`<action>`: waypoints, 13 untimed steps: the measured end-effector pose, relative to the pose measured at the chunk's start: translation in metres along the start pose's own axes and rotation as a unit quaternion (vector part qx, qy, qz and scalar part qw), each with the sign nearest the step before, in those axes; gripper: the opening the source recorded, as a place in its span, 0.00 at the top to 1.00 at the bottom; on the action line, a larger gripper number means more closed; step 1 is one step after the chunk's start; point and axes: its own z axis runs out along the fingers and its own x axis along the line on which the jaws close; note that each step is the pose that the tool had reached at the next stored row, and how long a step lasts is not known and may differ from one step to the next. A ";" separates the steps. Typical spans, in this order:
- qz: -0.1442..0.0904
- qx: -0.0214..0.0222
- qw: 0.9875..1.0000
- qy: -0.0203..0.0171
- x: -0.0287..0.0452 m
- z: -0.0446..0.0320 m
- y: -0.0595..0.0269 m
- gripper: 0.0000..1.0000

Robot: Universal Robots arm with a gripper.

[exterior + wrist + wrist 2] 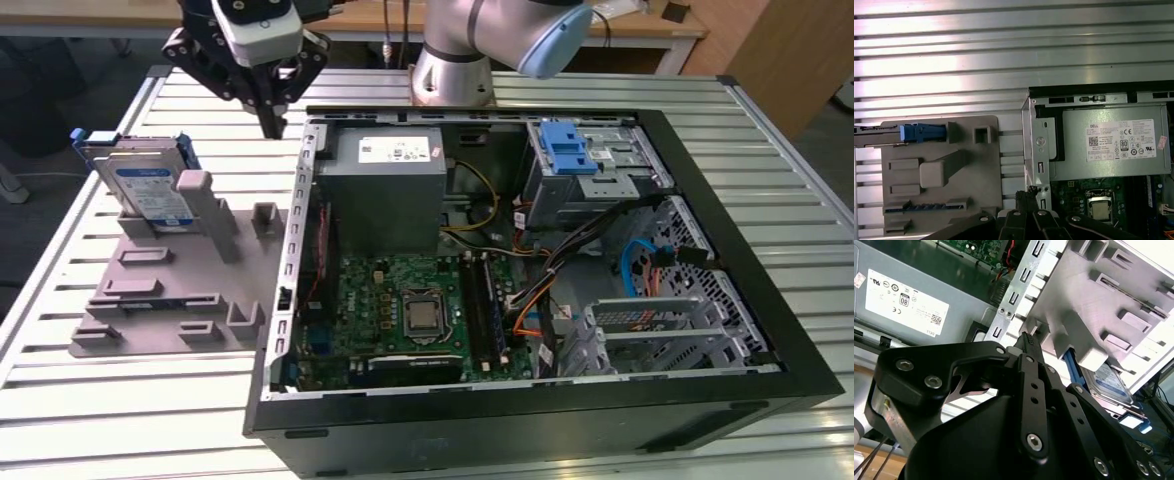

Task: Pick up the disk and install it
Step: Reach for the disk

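Note:
The disk (140, 185) stands on edge in a slot of the grey holder block (160, 300) at the exterior view's left, its white-and-blue label facing out and its blue carrier around it. My gripper (274, 125) hangs above the table between the holder and the open computer case (534, 410), to the exterior view's right of the disk and apart from it. Its fingers are shut together with nothing between them. In the first wrist view the disk (919, 132) shows edge-on, with the gripper (1029, 192) near the case's corner. The second wrist view shows the disk (1109, 385) beyond the gripper (1026, 337).
The case lies open on a slatted metal table (134, 420). Inside are a grey power supply box (387, 185) with a white sticker, a green motherboard (400, 310), loose cables and a drive cage (594, 175) with a blue latch strip (567, 150). The arm's base (454, 70) stands behind the case.

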 end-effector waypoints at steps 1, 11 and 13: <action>0.000 0.000 1.000 0.000 0.0007 0.0001 -0.0001 0.89; 0.000 0.000 1.000 0.001 0.0083 0.0008 -0.0007 0.89; 0.000 0.000 1.000 0.001 0.0097 0.0009 -0.0008 0.89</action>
